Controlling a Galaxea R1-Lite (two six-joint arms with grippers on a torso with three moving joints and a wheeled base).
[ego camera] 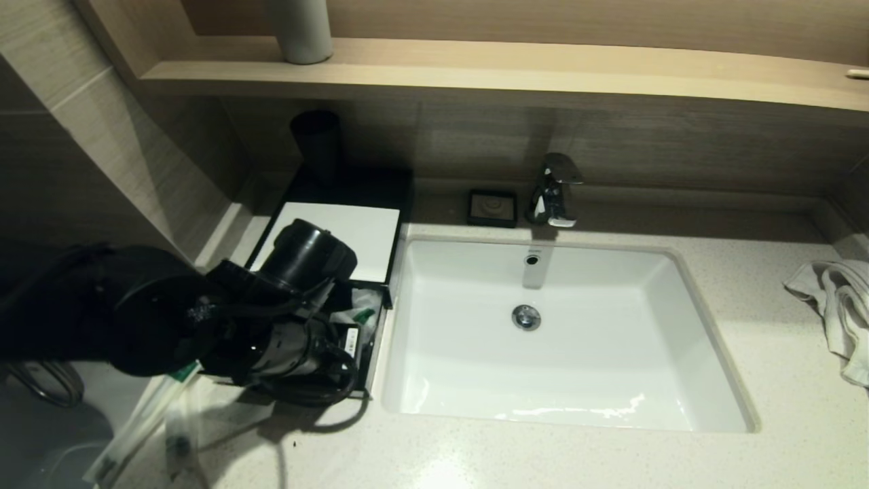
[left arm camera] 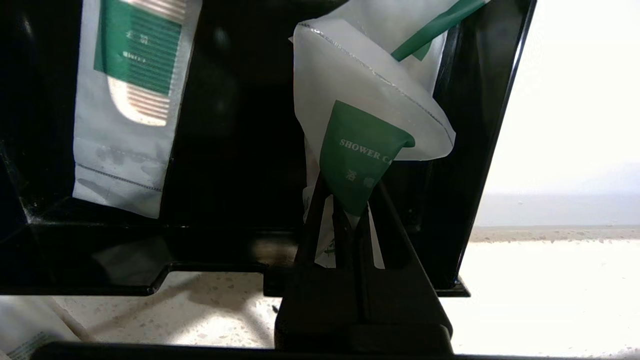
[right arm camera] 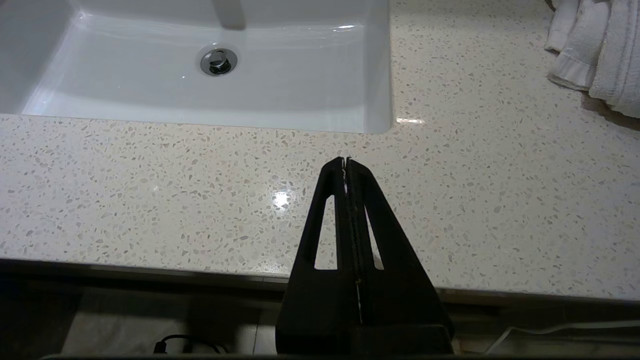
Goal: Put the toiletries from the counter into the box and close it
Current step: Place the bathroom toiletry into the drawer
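The box (ego camera: 339,227), black with a white top panel, stands left of the sink, its front drawer (left arm camera: 480,150) pulled open. My left gripper (left arm camera: 350,210) is shut on a translucent shower-cap sachet (left arm camera: 370,95) with a green label, held over the drawer's right side. A comb sachet (left arm camera: 130,100) lies in the drawer's left part. Another sachet with a green stick (left arm camera: 430,25) sits behind the held one. Two long toiletries sachets (ego camera: 139,418) lie on the counter (ego camera: 781,380) in front of the box, under my left arm (ego camera: 285,319). My right gripper (right arm camera: 346,161) is shut and empty above the counter's front edge.
The white sink (ego camera: 706,339) with its faucet (ego camera: 555,190) fills the middle. A small black dish (ego camera: 492,207) sits behind it, a black cup (ego camera: 316,142) on the back of the box's top. A white towel (ego camera: 838,305) lies at the right. A wooden shelf (ego camera: 509,75) overhangs the back.
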